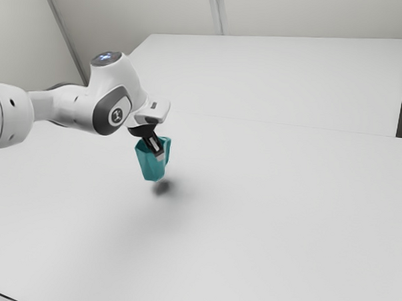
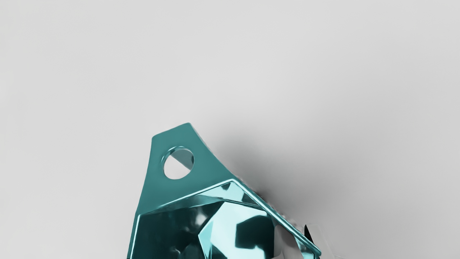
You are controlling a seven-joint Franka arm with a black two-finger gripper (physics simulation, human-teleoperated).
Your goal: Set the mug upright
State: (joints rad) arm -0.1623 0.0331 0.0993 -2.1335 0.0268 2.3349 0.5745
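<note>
My gripper [image 1: 159, 153] points down at the teal faceted mug [image 1: 149, 167], on the mug's side toward the exterior view's right. The mug's mouth faces mostly up, with a slight tilt, and its narrower base points down. In the wrist view the mug [image 2: 208, 172] shows its shiny inside and its handle with a round hole. The gripper [image 2: 303, 240] is shut on the mug's wall near the rim, one finger inside the mug and the other outside. A small dark shadow lies beside and below the base, and the mug appears raised off the table.
The white table [image 1: 271, 220] spreads widely around the mug. A thin seam crosses it behind the arm, and its far edge runs near pale walls. A dark line cuts the exterior view's lower left corner.
</note>
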